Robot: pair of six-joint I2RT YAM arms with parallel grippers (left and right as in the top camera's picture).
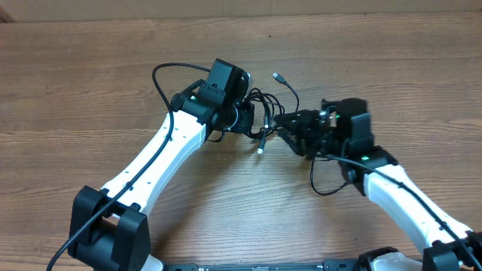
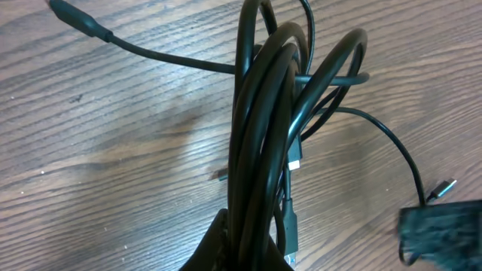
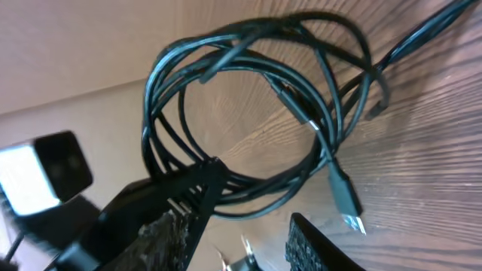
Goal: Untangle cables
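**Cables bunched between both arms; untangling hardly begun**

Overhead: the cables (image 1: 265,105) are hanging as one knotted bundle above the worktop (image 1: 113,60), between the two arms. The left end effector (image 1: 254,119) is meeting the bundle from the left, and the right end effector (image 1: 286,126) from the right. One plug-tipped strand (image 1: 277,76) is straying upward out of the knot, and another tip is hanging below it. The wrists are hiding the grips themselves in this view.

Left wrist: the left end effector is clenching on the bundle. Several looped strands are rising together from its fingers (image 2: 211,252), which are only partly in frame. The strands are crossing too densely to count.

Right wrist: the right end effector's jaws are standing apart, released, and the gap between them is looking empty. The coil is running across one finger (image 3: 188,196). I cannot tell whether it is resting on that finger or passing behind it. A silvery plug (image 3: 348,203) is dangling near the other finger.

Progress, as a judgement: no strand is lying separated yet, so nearly all the work is waiting.
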